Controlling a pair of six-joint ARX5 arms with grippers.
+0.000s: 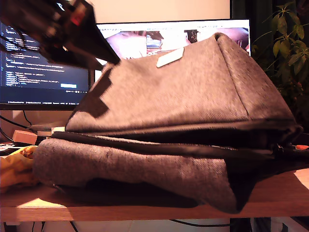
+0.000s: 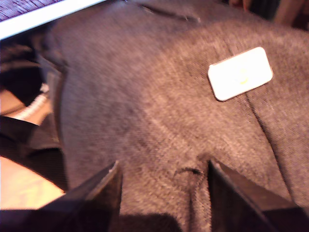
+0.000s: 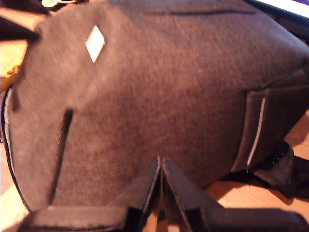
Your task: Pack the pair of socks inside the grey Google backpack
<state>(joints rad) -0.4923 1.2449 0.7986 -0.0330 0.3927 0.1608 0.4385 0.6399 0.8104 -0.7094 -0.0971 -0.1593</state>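
Backpack (image 1: 193,92) grey-brown tweed, pale patch (image 1: 170,57), mustard socks (image 1: 17,166) beside.

Grey Google backpack (image 1: 193,96): woven tweed, pale patch, lying across centre of exterior view. Pair of socks (image 1: 14,169): mustard-yellow bundle, lower left, touching it.

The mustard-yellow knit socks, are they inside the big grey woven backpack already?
No. The mustard-yellow knit socks lie on the wooden table at the exterior view's left, beside the grey woven backpack, not inside it.
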